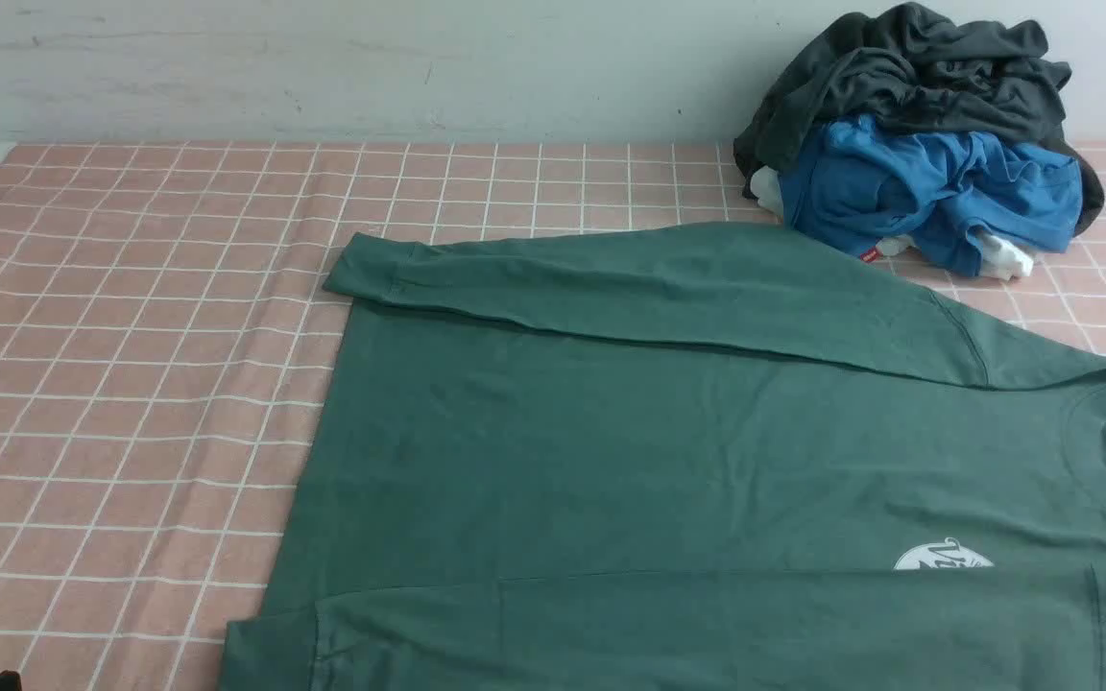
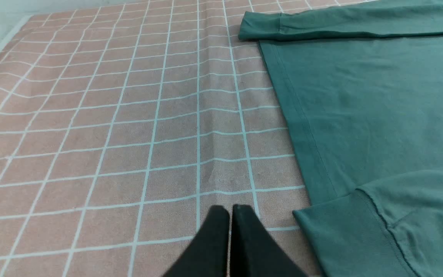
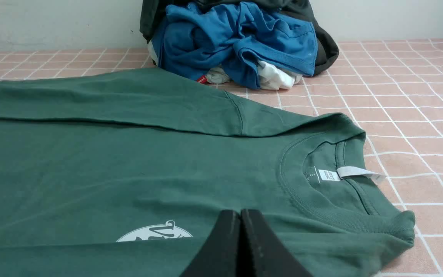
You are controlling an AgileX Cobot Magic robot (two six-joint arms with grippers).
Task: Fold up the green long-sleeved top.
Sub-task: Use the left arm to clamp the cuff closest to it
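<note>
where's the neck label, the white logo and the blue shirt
neck label (image 3: 354,173), right wrist view, its white tab
white logo (image 1: 943,559), front view, middle of the print
blue shirt (image 1: 927,187), front view, crumpled middle

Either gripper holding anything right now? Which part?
Nothing held. Left gripper shut over the tablecloth; right gripper shut above the green top, which lies flat.

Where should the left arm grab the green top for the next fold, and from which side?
Probably the hem, approached from the robot's left: it lies flat and straight, bare tablecloth beside it, both sleeves already folded across the green top.
</note>
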